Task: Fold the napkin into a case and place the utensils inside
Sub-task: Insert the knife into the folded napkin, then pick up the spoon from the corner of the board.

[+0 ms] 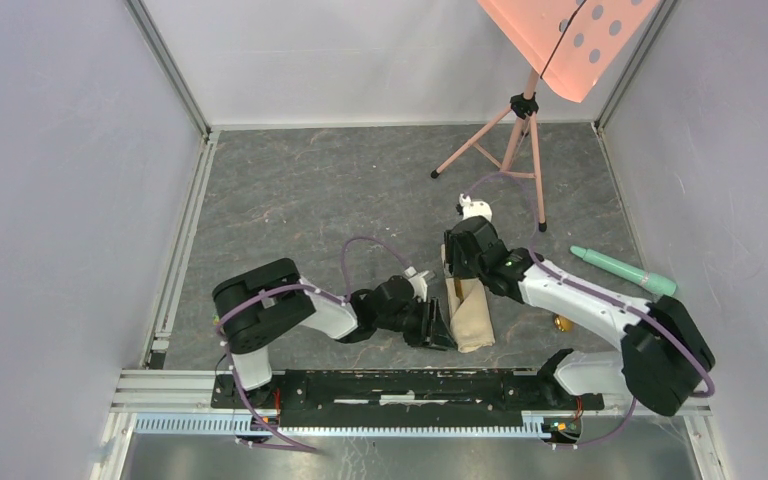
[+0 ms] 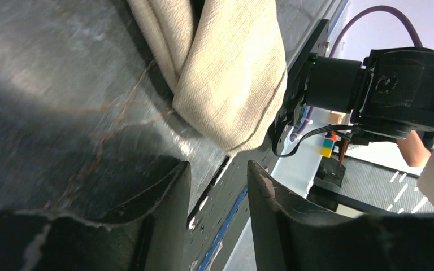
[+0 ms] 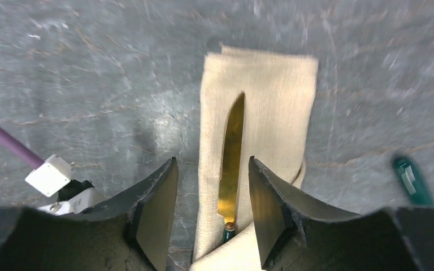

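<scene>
One folded napkin (image 1: 472, 318) is being shown as a long narrow strip, lying on the grey table (image 1: 310, 200) close to the arms' bases, between two grippers. One gold knife (image 3: 233, 141) is being shown lying lengthwise along it. Whether the knife is resting on top or is tucked into a fold cannot be told, and its lower end is being covered by cloth. One more small gold piece (image 1: 562, 322) is being glimpsed on the table just beside the right arm; it is too small and too hidden to be identified.

The right gripper (image 3: 212, 161) is being held over the napkin with its fingers apart, the knife lying in the gap and neither finger visibly touching it. The left gripper (image 2: 217, 165) is being held low at the napkin's near corner, its fingers spread and nothing between them.

One mint-green cylinder (image 1: 625, 268) is lying well to the right. One pink tripod (image 1: 508, 150) is standing at the back, and its orange perforated panel (image 1: 570, 40) is being cut off by the top edge. One green blur (image 3: 412, 180) in the right wrist view cannot be made out.
</scene>
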